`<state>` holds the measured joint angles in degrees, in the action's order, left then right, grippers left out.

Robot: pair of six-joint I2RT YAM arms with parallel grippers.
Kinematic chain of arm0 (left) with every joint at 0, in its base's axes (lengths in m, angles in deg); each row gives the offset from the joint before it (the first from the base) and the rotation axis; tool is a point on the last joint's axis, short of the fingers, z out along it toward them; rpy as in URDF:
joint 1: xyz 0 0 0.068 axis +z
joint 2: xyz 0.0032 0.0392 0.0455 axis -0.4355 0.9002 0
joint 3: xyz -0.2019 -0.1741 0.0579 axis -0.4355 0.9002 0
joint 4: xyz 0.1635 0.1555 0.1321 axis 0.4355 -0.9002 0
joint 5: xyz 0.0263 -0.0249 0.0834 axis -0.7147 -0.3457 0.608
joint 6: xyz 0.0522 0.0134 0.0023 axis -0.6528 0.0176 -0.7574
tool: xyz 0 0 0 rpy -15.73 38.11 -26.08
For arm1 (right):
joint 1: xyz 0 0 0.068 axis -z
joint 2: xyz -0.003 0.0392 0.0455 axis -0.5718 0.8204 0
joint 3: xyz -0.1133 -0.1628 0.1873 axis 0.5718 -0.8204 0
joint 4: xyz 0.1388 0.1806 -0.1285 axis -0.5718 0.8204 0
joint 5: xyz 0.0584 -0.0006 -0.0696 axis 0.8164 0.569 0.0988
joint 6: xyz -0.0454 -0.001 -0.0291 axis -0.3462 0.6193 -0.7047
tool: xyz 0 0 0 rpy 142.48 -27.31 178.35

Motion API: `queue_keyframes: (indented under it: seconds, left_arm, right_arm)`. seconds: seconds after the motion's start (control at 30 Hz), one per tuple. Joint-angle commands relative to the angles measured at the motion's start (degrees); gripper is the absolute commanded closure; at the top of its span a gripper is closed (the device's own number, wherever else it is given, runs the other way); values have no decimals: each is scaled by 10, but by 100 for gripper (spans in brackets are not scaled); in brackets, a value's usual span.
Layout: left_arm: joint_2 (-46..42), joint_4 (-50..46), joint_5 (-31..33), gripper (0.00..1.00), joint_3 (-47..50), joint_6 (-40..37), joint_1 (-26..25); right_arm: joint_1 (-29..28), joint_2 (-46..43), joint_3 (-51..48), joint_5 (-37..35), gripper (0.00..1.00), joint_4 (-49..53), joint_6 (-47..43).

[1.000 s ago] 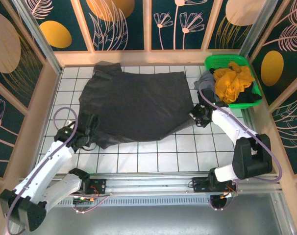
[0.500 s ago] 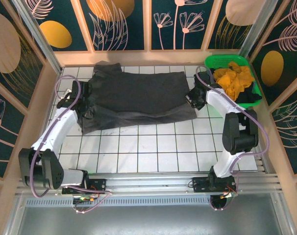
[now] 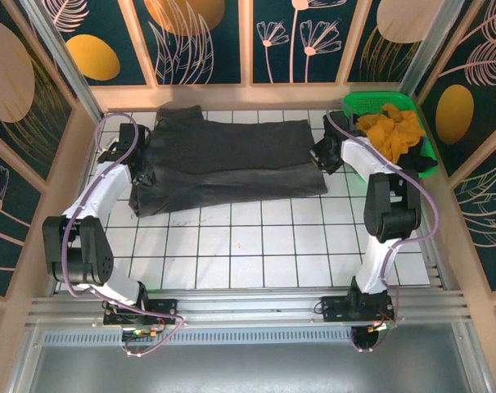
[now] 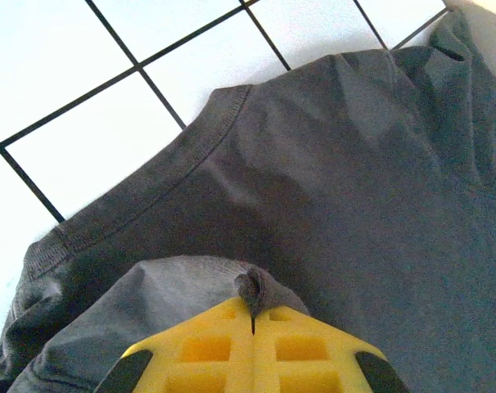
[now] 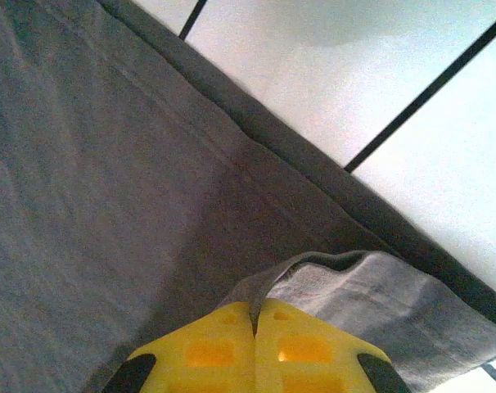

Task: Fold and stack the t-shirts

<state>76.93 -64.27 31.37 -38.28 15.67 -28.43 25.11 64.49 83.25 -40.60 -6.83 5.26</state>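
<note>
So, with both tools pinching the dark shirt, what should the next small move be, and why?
Probably open both and let go. The left tool and right tool each pinch a fold of the dark shirt, one at each side, and the shirt already lies doubled over on the table, so the fold looks placed.

free: near tiles of table point(image 3: 256, 246) | blocked: t-shirt point(image 3: 232, 164) far half, basket point(image 3: 352, 106) far right, walls point(image 3: 248, 97)
</note>
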Motion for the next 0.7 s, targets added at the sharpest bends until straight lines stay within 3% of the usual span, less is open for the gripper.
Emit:
queue_keyframes:
  seconds: [0.0, 0.47, 0.6, 0.63, 0.67]
  left_arm:
    - [19, 16, 9, 100, -24, -27, 9]
    - [129, 37, -12, 100, -94, -80, 17]
    - [167, 34, -27, 99, -130, -116, 18]
    - [174, 24, -25, 89, -142, -123, 18]
    - [176, 14, -23, 77, -151, -128, 19]
  right_arm:
    - [7, 20, 22, -18, 100, 15, 10]
    - [12, 84, 83, -28, 100, 23, 3]
    - [18, 101, 98, 6, 100, 3, -20]
    - [19, 106, 110, 12, 100, 10, -29]
    - [20, 107, 120, 10, 89, 21, -37]
